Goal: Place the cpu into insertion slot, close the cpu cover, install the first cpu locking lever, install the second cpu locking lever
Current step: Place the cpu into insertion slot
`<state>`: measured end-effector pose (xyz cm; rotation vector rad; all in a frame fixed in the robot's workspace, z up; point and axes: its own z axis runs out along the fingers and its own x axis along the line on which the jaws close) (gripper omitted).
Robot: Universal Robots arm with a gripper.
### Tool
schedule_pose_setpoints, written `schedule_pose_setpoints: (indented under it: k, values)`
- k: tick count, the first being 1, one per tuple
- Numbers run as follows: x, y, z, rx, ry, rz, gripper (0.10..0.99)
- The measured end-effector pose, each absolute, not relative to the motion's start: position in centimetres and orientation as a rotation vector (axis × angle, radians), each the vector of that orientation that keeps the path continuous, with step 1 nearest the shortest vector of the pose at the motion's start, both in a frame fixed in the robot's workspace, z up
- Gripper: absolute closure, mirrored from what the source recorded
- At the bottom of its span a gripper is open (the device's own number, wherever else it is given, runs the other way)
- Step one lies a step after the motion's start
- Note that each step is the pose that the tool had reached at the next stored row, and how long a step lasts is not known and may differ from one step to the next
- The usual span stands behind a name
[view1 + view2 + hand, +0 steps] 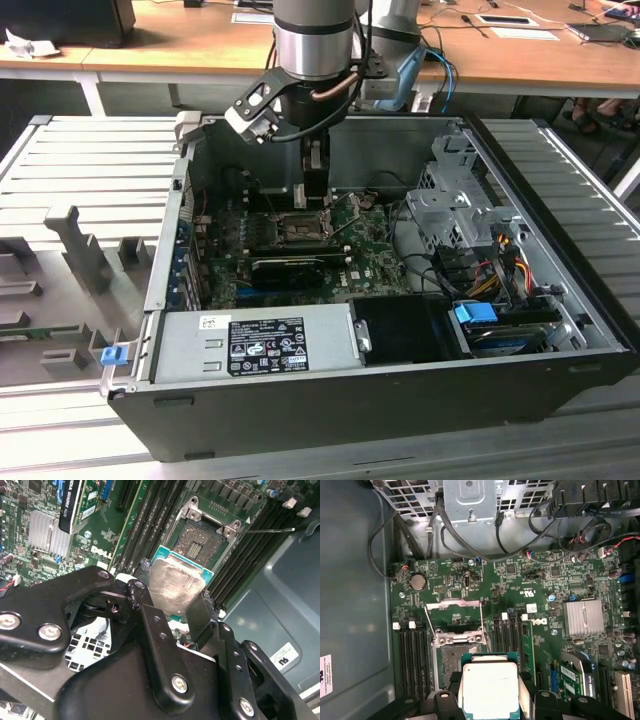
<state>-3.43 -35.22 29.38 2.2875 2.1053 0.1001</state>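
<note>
My gripper (pixel 176 606) is shut on the cpu (pixel 175 585), a square chip with a silver-grey face and a green edge. One black finger (pixel 150 617) presses each side of it. I hold it just above the insertion slot (pixel 206 536), which lies open and dark with a metal rim on the green motherboard. In the first wrist view the cpu (pixel 489 687) overlaps one edge of the insertion slot (pixel 451 662). Beyond it the cpu cover (pixel 454 611) is swung up and open, with a thin locking lever (pixel 427 622) raised along each side. In the exterior view the gripper (pixel 314 185) hangs over the slot (pixel 298 228).
The board sits deep in an open computer case (pixel 560 300). Black memory slots (pixel 414 655) flank the socket. A black graphics card (pixel 290 265), a grey power supply (pixel 255 345), a metal drive cage (pixel 450 200) and loose cables (pixel 500 260) surround it.
</note>
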Motion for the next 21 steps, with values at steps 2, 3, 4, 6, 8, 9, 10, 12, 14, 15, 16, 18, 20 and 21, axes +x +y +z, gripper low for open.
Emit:
schedule_pose_setpoints:
  k: [2,3,4,6,8,9,10,12,14,15,16,18,20,21]
  values:
    - [-3.4,-35.2,29.3,2.288,2.105,0.099,0.557]
    - [-3.4,-35.2,29.2,2.291,2.103,0.1,0.557]
    - [-3.5,-35.2,28.9,2.298,2.094,0.098,0.557]
    - [-3.5,-35.2,28.2,2.275,2.119,0.098,0.557]
    - [-3.5,-35.2,27.7,2.231,2.168,0.101,0.557]
    - [-3.6,-35.2,27.4,2.229,2.17,0.101,0.557]
    - [-3.7,-35.2,27.0,2.228,2.169,0.103,0.557]
    - [-3.8,-35.2,26.6,2.226,2.169,0.105,0.557]
    - [-4.0,-35.1,26.0,2.224,2.17,0.106,0.557]
    - [-4.0,-35.1,25.8,2.223,2.171,0.106,0.557]
    - [-4.0,-35.1,25.6,2.221,2.173,0.106,0.557]
    - [-4.1,-34.9,25.0,2.216,2.179,0.106,0.557]
    - [-4.1,-34.3,24.3,2.214,2.18,0.107,0.557]
    - [-4.2,-34.2,24.0,2.214,2.18,0.106,0.557]
